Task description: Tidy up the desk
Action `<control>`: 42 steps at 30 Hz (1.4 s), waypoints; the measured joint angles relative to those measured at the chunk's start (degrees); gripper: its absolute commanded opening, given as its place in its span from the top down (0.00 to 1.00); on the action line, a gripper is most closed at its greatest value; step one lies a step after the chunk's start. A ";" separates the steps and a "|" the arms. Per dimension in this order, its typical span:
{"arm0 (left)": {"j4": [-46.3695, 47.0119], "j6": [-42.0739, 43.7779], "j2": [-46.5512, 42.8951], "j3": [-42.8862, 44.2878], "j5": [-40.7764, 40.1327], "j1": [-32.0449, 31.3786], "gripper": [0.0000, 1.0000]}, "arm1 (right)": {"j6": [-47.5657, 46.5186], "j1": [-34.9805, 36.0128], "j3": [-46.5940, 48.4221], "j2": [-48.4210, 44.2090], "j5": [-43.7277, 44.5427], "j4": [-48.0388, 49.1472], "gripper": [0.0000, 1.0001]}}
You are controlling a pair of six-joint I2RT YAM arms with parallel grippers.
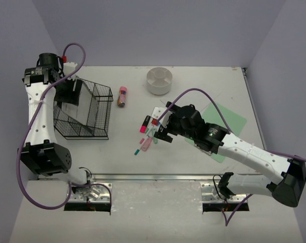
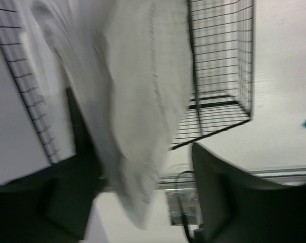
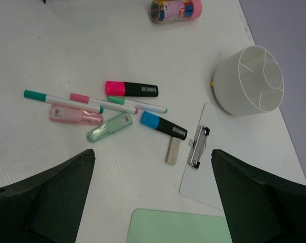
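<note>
The off-white desk (image 1: 117,157) carries a black wire basket (image 1: 87,124) at its left. My left gripper (image 1: 67,93) hangs over the basket, jaws apart. White sheets of paper (image 2: 142,91) hang blurred in the gap, well clear of the right finger (image 2: 228,192). My right gripper (image 3: 153,154) stands open above a pile of pens. The pile holds a pink highlighter (image 3: 131,89), a blue highlighter (image 3: 164,125), green-capped pens (image 3: 61,100), a pink tube (image 3: 76,114) and a green tube (image 3: 110,127). Nothing is between the right fingers.
A white round divided organizer (image 3: 249,81) stands at the back. A pink canister of coloured sticks (image 3: 175,10) lies on its side behind the pile. A clear clipboard (image 3: 198,147), a small beige eraser (image 3: 173,151) and a pale green sheet (image 3: 180,227) lie under the right gripper.
</note>
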 measured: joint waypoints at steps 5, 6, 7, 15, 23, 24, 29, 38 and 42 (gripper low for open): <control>-1.07 -0.55 1.18 3.64 2.61 0.03 0.21 | 0.37 -1.12 -0.80 0.00 1.38 1.46 0.09; -1.26 -1.06 1.90 6.08 3.11 0.03 0.20 | 0.74 -2.08 -1.01 0.00 1.79 1.84 0.12; -1.22 -1.78 2.62 8.90 3.76 0.05 0.20 | 1.38 -3.56 -1.13 0.05 2.09 2.13 0.14; 9.46 -8.97 -0.11 21.40 7.57 0.12 0.00 | 8.86 -22.54 4.36 9.61 1.87 0.14 0.29; 20.85 -13.70 -7.41 20.98 12.24 0.12 0.00 | 7.72 -28.00 6.52 23.68 -1.31 -1.13 0.31; 22.16 -14.02 -8.32 19.90 12.89 0.12 0.00 | 7.74 -28.03 7.90 26.31 -1.94 -1.46 0.31; 26.49 -14.39 -11.21 13.31 14.55 -0.50 0.00 | 8.65 -28.44 15.30 38.03 -4.73 -2.07 0.31; 29.91 -13.43 -12.55 6.86 13.99 -2.22 0.00 | 9.43 -29.48 24.19 50.54 -7.04 -1.89 0.38; 31.25 -13.42 -13.27 4.63 13.85 -2.34 0.00 | 9.38 -29.91 24.85 52.80 -8.46 -1.60 0.46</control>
